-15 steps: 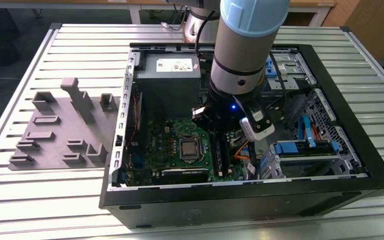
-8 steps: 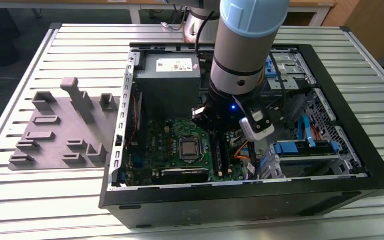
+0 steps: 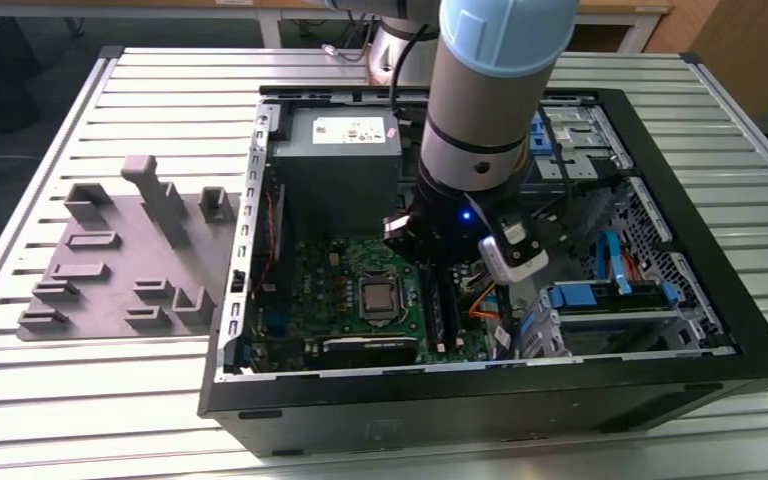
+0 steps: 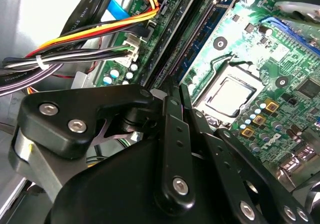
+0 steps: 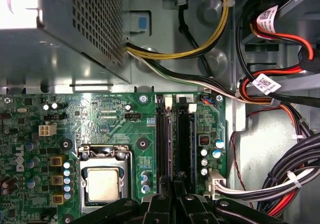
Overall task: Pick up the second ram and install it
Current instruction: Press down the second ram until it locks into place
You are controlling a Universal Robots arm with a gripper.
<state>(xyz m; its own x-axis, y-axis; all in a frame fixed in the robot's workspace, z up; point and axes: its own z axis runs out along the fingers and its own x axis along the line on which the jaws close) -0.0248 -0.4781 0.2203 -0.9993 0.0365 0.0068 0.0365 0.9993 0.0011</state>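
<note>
The tool (image 3: 431, 250) hangs low inside the open computer case (image 3: 491, 400), directly over the motherboard's long black memory slots (image 5: 165, 139). In both wrist views its fingers (image 5: 160, 204) stand almost together. In the first wrist view, a thin dark strip seen edge-on between the tips appears to be the second ram (image 5: 175, 186), clamped there. It runs lengthwise in line with the slots, just above them, between the two pairs; whether its lower edge already touches a slot I cannot tell.

In the second wrist view, beyond the fingertips (image 4: 170, 134), one slot carries a blue-green memory stick (image 4: 200, 34) already seated. The processor socket (image 5: 102, 184) with its metal lid lies just beside the tool on the motherboard (image 3: 344, 270). On the tool's other side, a bundle of coloured cables (image 4: 75, 49) runs near the slots.

In the exterior view the gray power supply (image 3: 337, 150) sits behind the tool, farther into the case. The gray plastic holder (image 3: 124, 260) rests well apart from the tool, outside the case on the slatted metal worktop (image 3: 91, 400), toward the exterior view's left.
</note>
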